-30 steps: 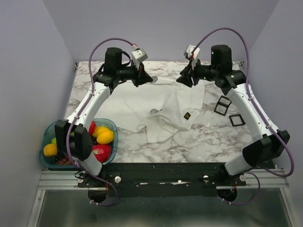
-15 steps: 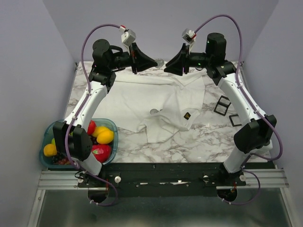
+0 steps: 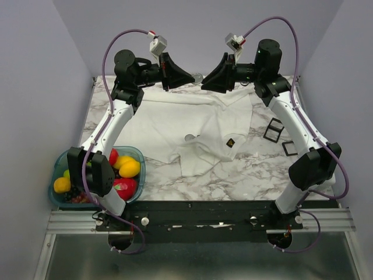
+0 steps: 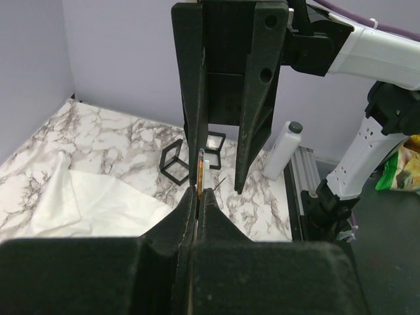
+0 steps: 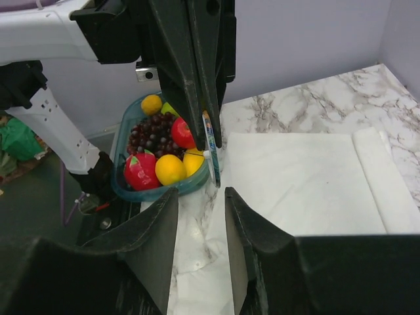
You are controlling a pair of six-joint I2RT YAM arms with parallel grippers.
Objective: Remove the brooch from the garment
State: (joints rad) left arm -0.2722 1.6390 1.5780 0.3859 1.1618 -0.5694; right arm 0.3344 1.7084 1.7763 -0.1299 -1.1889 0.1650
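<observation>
The brooch (image 3: 198, 76) is off the garment and held in the air above the table's back edge. My left gripper (image 3: 192, 76) is shut on it. In the left wrist view it shows edge-on as a thin yellow-rimmed disc (image 4: 199, 172) sticking out of the closed left gripper (image 4: 197, 191). My right gripper (image 3: 206, 81) faces it, open, a little apart from the disc. In the right wrist view the brooch (image 5: 211, 147) hangs just beyond my open right gripper (image 5: 201, 194). The white garment (image 3: 169, 125) lies crumpled on the table below, dark diamond logo (image 3: 231, 142) up.
A teal bowl (image 3: 58, 160) of fruit stands at the front left. Two black square frames (image 3: 274, 129) (image 3: 291, 148) lie to the right of the shirt. A small grey round thing (image 3: 189, 137) lies on the shirt's middle. A white bottle (image 4: 283, 149) stands on the table near its edge.
Both arms have risen from the shirt's back edge and turned their grippers toward each other. The brooch has come up with the left gripper. In the last half second they have barely moved.
</observation>
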